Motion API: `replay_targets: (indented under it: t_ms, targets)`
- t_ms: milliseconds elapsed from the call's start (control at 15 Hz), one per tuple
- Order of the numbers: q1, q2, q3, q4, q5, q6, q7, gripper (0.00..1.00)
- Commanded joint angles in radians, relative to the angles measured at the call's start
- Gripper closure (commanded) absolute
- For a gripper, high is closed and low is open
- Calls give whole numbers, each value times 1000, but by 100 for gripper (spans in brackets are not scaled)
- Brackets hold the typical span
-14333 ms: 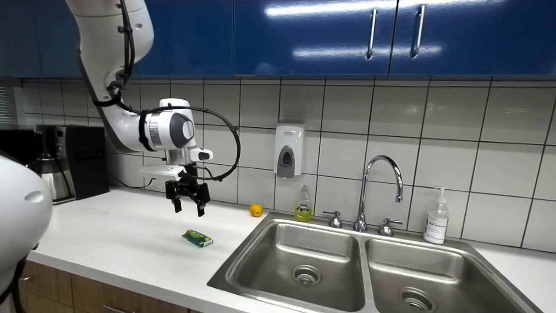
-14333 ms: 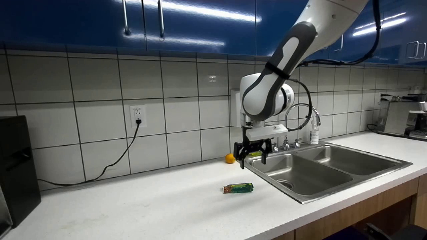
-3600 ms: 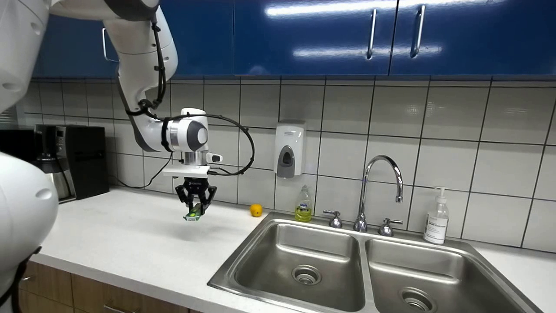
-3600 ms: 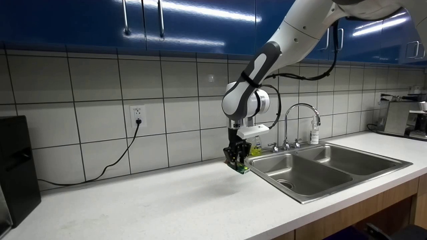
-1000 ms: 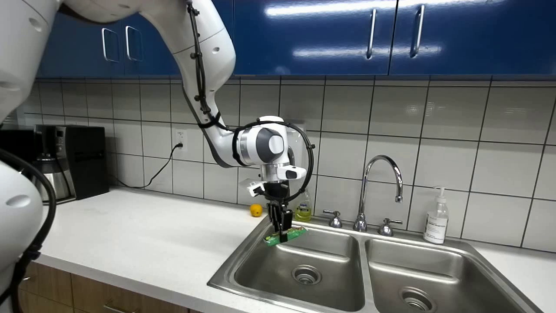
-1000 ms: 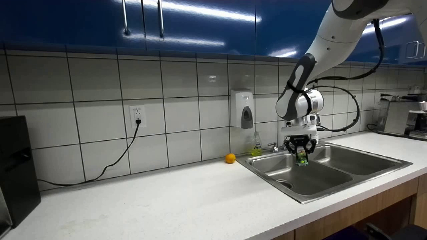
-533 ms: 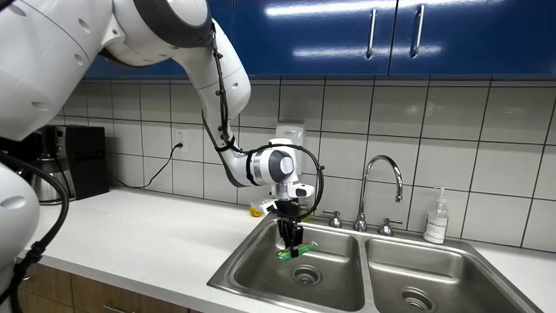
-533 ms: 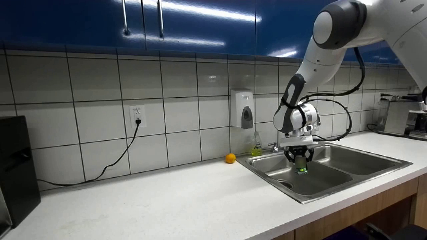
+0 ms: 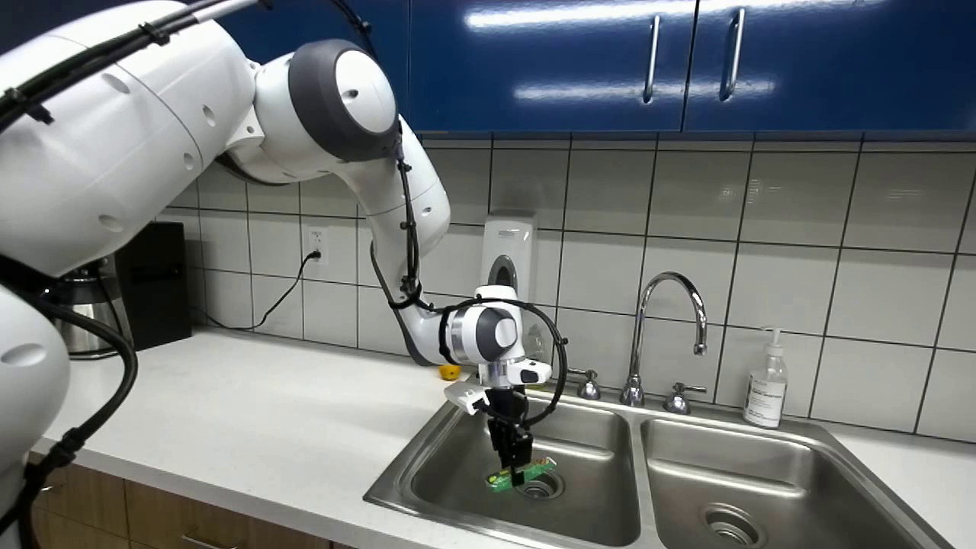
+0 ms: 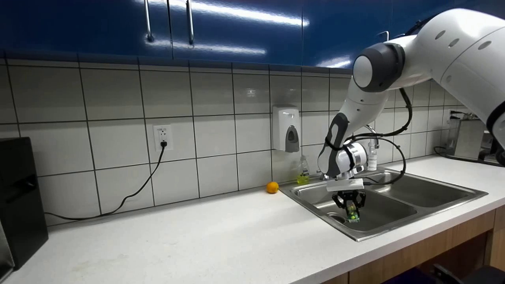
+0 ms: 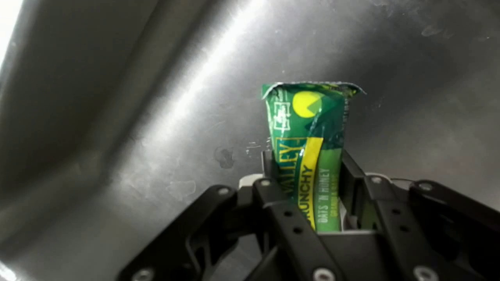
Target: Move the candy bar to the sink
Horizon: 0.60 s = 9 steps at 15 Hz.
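White counter (image 10: 177, 244) bears a black machine (image 10: 21, 205); a round orange object (image 10: 272, 187).

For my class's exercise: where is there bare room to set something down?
Bare: the countertop between the black appliance and the sink, in front of the orange fruit; the basin away from the gripper, around its drain. Crowded: the other basin, where the gripper holds the granola bar, and the back rim, with faucet and pump bottle.

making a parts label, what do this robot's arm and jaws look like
The arm is glossy white and rounded, with dark grey joint covers and silver bands near the wrist. Black cables run along it and loop beside the wrist. The jaws are black, angular linkages with silver screw heads; no markings are legible.
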Motion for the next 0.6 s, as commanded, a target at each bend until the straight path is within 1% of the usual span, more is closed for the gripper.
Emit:
replay_targets:
  t_ms: [0,533]
  targets:
    - [-9,86,10,81,46,-2,-44,86]
    - [0,176,9,163,73,-16,-57,86]
